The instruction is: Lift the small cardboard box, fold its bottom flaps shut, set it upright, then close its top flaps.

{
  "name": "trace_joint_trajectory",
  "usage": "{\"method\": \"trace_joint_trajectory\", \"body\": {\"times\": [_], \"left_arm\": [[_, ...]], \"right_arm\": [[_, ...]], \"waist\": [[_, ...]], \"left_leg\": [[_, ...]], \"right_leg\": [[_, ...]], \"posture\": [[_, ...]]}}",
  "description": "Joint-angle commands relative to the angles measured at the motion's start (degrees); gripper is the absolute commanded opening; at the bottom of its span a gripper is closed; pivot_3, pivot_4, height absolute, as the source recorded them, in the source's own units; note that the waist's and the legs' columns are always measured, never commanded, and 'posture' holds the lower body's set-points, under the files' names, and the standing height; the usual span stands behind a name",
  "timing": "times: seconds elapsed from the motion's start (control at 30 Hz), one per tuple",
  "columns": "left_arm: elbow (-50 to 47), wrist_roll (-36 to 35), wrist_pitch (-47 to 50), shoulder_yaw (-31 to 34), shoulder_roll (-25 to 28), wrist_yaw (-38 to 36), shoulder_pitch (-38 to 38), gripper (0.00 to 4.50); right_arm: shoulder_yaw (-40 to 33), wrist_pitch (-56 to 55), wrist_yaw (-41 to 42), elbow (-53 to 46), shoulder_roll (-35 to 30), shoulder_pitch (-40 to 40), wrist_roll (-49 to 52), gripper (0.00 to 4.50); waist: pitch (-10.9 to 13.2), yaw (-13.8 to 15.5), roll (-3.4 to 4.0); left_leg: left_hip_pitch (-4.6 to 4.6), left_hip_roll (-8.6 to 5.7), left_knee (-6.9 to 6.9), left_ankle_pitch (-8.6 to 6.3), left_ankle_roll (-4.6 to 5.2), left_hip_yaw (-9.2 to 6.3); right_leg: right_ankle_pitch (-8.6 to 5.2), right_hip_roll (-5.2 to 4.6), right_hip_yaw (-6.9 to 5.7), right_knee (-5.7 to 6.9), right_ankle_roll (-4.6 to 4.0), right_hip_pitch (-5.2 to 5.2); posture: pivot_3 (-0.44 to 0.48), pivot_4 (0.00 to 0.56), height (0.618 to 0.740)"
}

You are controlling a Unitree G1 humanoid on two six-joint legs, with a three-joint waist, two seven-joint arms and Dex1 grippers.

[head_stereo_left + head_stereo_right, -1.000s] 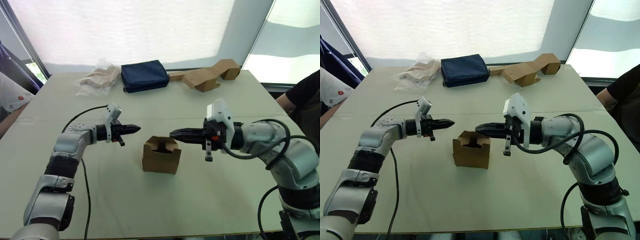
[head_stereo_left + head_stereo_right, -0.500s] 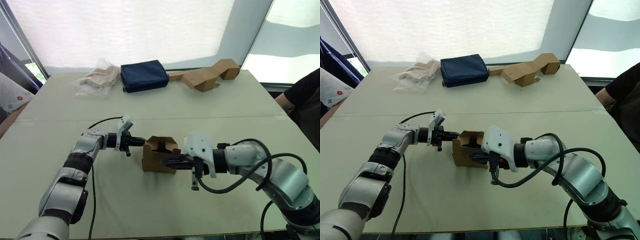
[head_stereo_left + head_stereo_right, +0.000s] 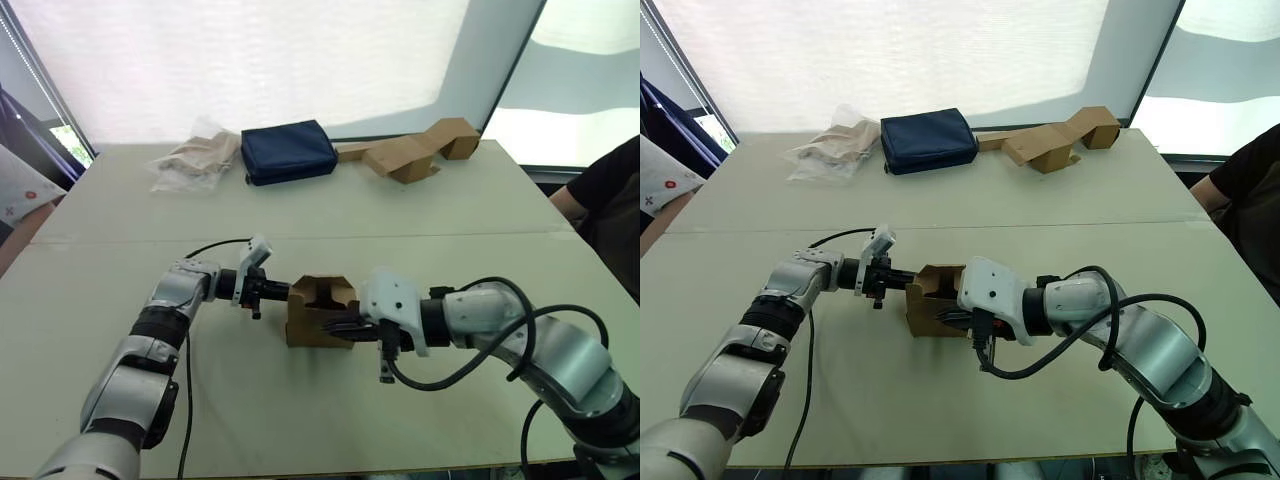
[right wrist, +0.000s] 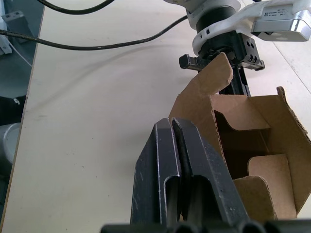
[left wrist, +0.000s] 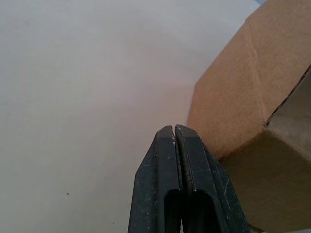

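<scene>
Small cardboard box sits upright mid-table, top flaps open, inside visible. Left gripper at box's left wall, fingers pressed together, tip against cardboard side. Right gripper on box's right front, fingers together too, beside raised flap, not clamped on anything. Far edge, left to right: crumpled bag, navy pouch, bent cardboard piece.
</scene>
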Motion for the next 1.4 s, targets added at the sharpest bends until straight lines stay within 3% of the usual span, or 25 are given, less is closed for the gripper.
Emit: {"method": "trace_joint_trajectory", "body": {"times": [0.03, 0.6, 0.97, 1.07, 1.13, 1.27, 1.4], "left_arm": [[-3.2, -0.7, 1.0, 0.9, 0.8, -0.2, 0.6, 0.03], [-6.3, -1.1, 2.7, 1.1, 0.8, 0.6, 2.5, 0.03], [-6.5, -1.0, 2.4, 1.6, 0.8, 1.8, 3.1, 0.03], [-6.2, -1.4, 2.8, 2.6, 1.0, 2.8, 2.9, 0.03], [-6.0, -3.0, 3.4, 6.9, 2.2, 6.1, 2.4, 0.03], [-18.3, -8.6, 11.3, 12.1, 7.0, 6.9, 6.3, 0.03], [-37.3, -19.6, 25.3, 17.3, 12.2, 7.5, 14.3, 0.03]], "right_arm": [[0.0, -0.9, 0.7, -0.3, -0.7, -1.0, -1.1, 0.0], [7.3, -8.7, 1.9, 8.9, 2.4, -1.2, -12.0, 0.0], [8.1, -10.3, 2.9, 11.9, 5.6, -1.1, -14.6, 0.0], [7.9, -10.6, 2.9, 12.4, 6.2, -1.2, -14.8, 0.0], [7.3, -10.8, 2.7, 12.8, 6.8, -1.3, -14.8, 0.0], [6.1, -10.8, 2.5, 13.1, 7.5, -1.5, -14.7, 0.0], [5.1, -10.8, 2.5, 13.1, 8.0, -1.1, -14.4, 0.0]], "waist": [[0.0, 0.0, 0.0], [0.0, 0.0, 0.0], [0.0, 0.0, 0.0], [0.0, 0.0, 0.0], [0.0, -0.1, 0.0], [0.0, -0.6, -0.01], [0.0, -0.3, 0.0]], "left_leg": [[0.0, 0.0, 0.0, 0.0, 0.0, 0.0], [0.0, 0.0, 0.0, 0.0, 0.0, 0.01], [0.01, -0.01, 0.0, 0.0, 0.0, 0.01], [0.01, 0.0, 0.0, 0.0, 0.0, 0.01], [0.01, -0.01, 0.0, 0.0, 0.0, 0.01], [0.01, 0.05, -0.01, 0.0, 0.0, 0.0], [0.02, 0.02, -0.05, 0.0, -0.01, 0.0]], "right_leg": [[0.0, 0.0, 0.0, 0.0, 0.0, 0.0], [0.0, -0.01, 0.0, 0.0, 0.0, 0.0], [0.0, 0.0, -0.01, 0.0, 0.0, 0.0], [0.0, -0.01, -0.01, 0.01, 0.0, 0.0], [0.0, -0.01, -0.01, 0.01, 0.0, 0.0], [0.0, 0.01, 0.02, 0.04, 0.0, -0.07], [0.0, -0.22, 0.01, 0.07, 0.0, -0.06]], "posture": [[0.0, 0.15, 0.74], [0.0, 0.15, 0.74], [0.0, 0.15, 0.74], [0.0, 0.15, 0.74], [0.0, 0.15, 0.74], [0.0, 0.15, 0.74], [0.0, 0.15, 0.74]]}}
